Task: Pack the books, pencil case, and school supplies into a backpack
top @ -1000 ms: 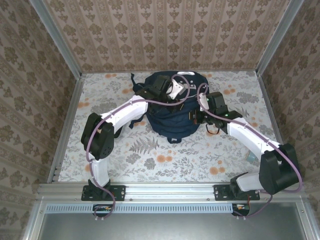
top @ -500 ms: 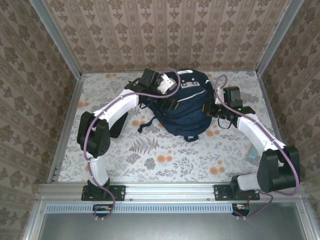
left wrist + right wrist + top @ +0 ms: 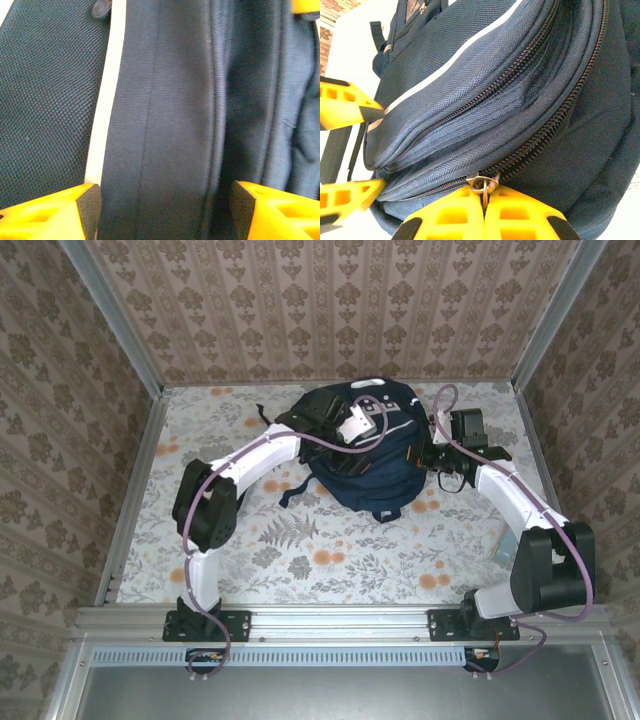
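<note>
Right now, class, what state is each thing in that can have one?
backpack: lying on the table
left gripper: open, backpack fabric between its fingers
right gripper: shut on the zipper pull
zipper pull: held by the right gripper
upper zipper: closed along its visible stretch

Overhead view facing down, both wrist views close on backpack

Overhead view. Bench covered in pale cloth printed with grey ferns and orange flowers, enclosed by 3 walls of beige damask wallpaper. 2 aluminium posts mark the upper corners; a metal rail spans the lower edge. Lighting even, diffuse.
</note>
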You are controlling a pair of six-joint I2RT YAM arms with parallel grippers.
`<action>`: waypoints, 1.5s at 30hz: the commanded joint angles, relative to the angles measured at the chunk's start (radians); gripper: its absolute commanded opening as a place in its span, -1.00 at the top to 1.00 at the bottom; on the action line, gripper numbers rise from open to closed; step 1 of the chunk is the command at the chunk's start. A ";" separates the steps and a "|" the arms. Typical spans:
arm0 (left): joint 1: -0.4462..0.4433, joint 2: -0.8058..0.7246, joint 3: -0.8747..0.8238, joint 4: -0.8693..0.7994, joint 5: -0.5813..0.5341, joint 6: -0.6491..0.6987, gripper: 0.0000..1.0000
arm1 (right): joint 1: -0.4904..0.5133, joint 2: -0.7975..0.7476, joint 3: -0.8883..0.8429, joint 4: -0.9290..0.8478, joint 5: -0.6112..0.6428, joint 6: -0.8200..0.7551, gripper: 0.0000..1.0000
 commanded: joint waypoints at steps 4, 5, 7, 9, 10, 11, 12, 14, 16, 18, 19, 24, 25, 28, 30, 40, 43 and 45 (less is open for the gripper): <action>-0.005 0.047 0.064 -0.060 -0.062 0.046 -0.14 | -0.008 -0.015 0.050 0.043 -0.041 -0.006 0.96; -0.005 0.052 0.070 -0.060 -0.072 0.042 -0.02 | -0.008 -0.017 0.050 0.040 -0.041 -0.011 0.96; -0.004 0.064 0.089 -0.068 -0.075 0.034 0.27 | -0.008 -0.021 0.050 0.026 -0.042 -0.020 0.96; -0.005 0.071 0.102 -0.070 -0.064 0.023 0.51 | -0.007 -0.025 0.046 0.007 -0.039 -0.031 0.96; -0.005 0.071 0.105 -0.064 -0.058 0.013 0.64 | -0.003 -0.025 0.044 -0.008 -0.035 -0.041 0.96; -0.006 0.070 0.104 -0.056 -0.057 0.003 0.73 | 0.002 -0.025 0.042 -0.025 -0.027 -0.051 0.95; -0.005 0.066 0.102 -0.042 -0.052 -0.016 0.80 | 0.010 -0.025 0.039 -0.044 -0.011 -0.062 0.96; -0.006 0.054 0.093 -0.003 -0.047 -0.055 0.92 | 0.033 -0.025 0.037 -0.084 0.016 -0.089 0.95; -0.006 0.036 0.082 0.045 -0.035 -0.110 1.00 | 0.074 -0.058 0.036 -0.128 0.056 -0.116 0.94; -0.006 0.019 0.074 0.086 -0.033 -0.162 1.00 | 0.119 -0.061 0.038 -0.170 0.090 -0.142 0.95; -0.007 0.011 0.072 0.105 -0.041 -0.185 1.00 | 0.146 -0.062 0.037 -0.188 0.107 -0.151 0.95; -0.004 -0.024 0.057 0.169 -0.036 -0.255 1.00 | 0.233 -0.062 0.026 -0.196 0.112 -0.126 0.92; -0.005 -0.028 0.056 0.176 -0.034 -0.263 1.00 | 0.246 -0.060 0.023 -0.186 0.103 -0.114 0.92; -0.002 -0.043 0.035 0.212 -0.033 -0.302 1.00 | 0.287 -0.049 0.014 -0.138 0.064 -0.068 0.90; 0.000 -0.054 0.018 0.237 -0.035 -0.328 1.00 | 0.310 -0.039 0.012 -0.098 0.028 -0.038 0.89; 0.021 -0.128 -0.083 0.351 -0.036 -0.432 1.00 | 0.387 0.043 0.031 0.017 -0.036 0.093 0.81; 0.042 -0.139 -0.107 0.375 -0.026 -0.465 1.00 | 0.386 0.018 -0.007 0.087 -0.066 0.131 0.80; 0.057 -0.146 -0.123 0.396 -0.008 -0.489 1.00 | 0.386 0.002 -0.024 0.114 -0.076 0.146 0.80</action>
